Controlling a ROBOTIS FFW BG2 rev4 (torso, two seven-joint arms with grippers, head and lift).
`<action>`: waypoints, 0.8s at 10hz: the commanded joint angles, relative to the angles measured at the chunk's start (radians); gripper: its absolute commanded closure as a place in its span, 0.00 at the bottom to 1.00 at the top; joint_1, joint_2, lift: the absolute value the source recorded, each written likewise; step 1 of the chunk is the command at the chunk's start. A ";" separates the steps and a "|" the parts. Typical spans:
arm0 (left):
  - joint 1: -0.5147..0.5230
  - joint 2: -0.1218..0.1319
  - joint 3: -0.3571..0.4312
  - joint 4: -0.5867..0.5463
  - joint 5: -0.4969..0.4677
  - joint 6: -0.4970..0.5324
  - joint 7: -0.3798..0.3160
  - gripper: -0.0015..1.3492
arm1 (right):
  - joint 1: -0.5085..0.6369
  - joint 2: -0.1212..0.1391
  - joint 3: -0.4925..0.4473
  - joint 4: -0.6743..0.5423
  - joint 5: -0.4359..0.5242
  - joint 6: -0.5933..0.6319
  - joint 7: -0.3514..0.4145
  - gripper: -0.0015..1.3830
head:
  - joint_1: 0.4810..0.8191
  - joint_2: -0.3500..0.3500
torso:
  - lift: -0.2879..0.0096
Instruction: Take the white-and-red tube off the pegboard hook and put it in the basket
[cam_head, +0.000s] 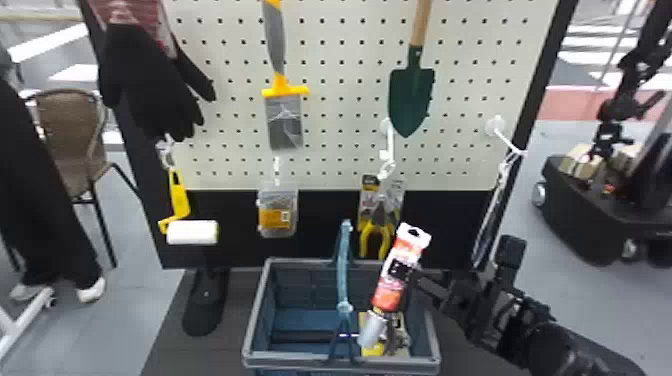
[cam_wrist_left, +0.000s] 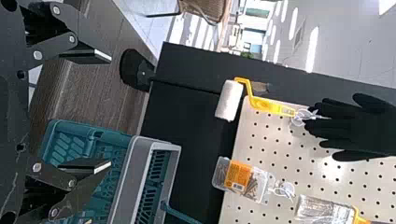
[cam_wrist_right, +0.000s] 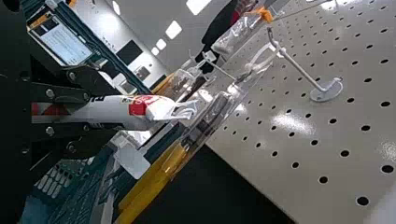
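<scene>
The right gripper (cam_head: 404, 271) is clamped around the white-and-red tube (cam_head: 389, 296), holding it tilted over the right side of the basket (cam_head: 300, 361), hanger end up by the far right corner.

I've got the tube (cam_wrist_right: 114, 111) clamped between my right fingers (cam_head: 400, 269), its white tab (cam_wrist_right: 186, 112) poking out past them. Near the tube I see packaged yellow-handled pliers (cam_wrist_right: 152, 179) and the basket (cam_wrist_right: 70, 198); the pegboard (cam_wrist_right: 306, 142), with a white hook (cam_wrist_right: 301, 71), sits apart from it.
</scene>
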 joint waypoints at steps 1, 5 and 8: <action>-0.002 0.000 0.000 0.000 0.000 0.000 0.000 0.35 | -0.009 -0.005 0.000 0.009 0.002 -0.001 0.000 0.78 | 0.20 0.50 | 0.63; -0.002 0.002 -0.002 0.000 0.003 0.002 0.000 0.35 | -0.022 -0.009 0.000 0.016 -0.001 -0.008 0.002 0.04 | 0.20 0.50 | 0.63; -0.002 0.002 -0.002 0.000 0.003 0.002 0.000 0.35 | -0.024 -0.011 0.000 0.016 -0.004 -0.011 0.002 0.13 | 0.20 0.50 | 0.63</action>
